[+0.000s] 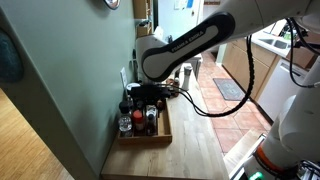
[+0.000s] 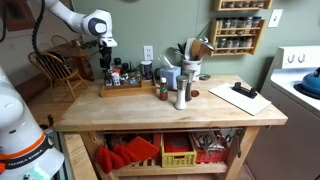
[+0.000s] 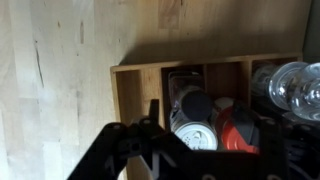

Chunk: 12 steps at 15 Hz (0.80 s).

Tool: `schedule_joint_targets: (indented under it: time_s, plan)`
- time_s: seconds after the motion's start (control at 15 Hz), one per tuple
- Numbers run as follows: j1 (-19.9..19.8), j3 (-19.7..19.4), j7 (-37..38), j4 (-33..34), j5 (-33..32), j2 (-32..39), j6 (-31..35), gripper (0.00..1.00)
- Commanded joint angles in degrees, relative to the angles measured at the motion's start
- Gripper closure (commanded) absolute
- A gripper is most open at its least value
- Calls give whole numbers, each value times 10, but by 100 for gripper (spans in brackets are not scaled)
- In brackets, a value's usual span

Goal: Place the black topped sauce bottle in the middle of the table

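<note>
Gripper (image 1: pixel 150 95) over tray (image 3: pixel 128 85), mostly open. Black-topped bottle (image 3: pixel 196 104) crowded by red cap (image 3: pixel 238 128). Centre on it, drop vertically, clear neighbours, lift straight.

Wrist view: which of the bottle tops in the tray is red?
The red top, rightmost of the three in the wooden tray; the white top and black top sit left of it.
</note>
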Motion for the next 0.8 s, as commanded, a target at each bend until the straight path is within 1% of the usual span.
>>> schedule_joint_targets:
  time_s: [0.0,0.07,0.13,0.2,0.27,0.33,0.4,0.47,0.53,0.73]
  plan:
    - [13,-13,-8,-2,5,7,8,41]
    - [14,-14,-9,-1,6,7,7,40]
    - [15,-14,-8,-1,5,8,6,43]
    - [16,-15,-9,-1,5,8,5,51]
    - [16,-15,-8,0,4,9,4,57]
    - [17,-15,-8,0,3,10,4,69]
    - [18,-15,-9,0,3,9,4,76]
    - [18,-16,-9,0,1,9,3,86]
    - [19,-16,-10,1,3,7,-1,93]
    - [20,-16,-10,2,3,-3,-14,92]
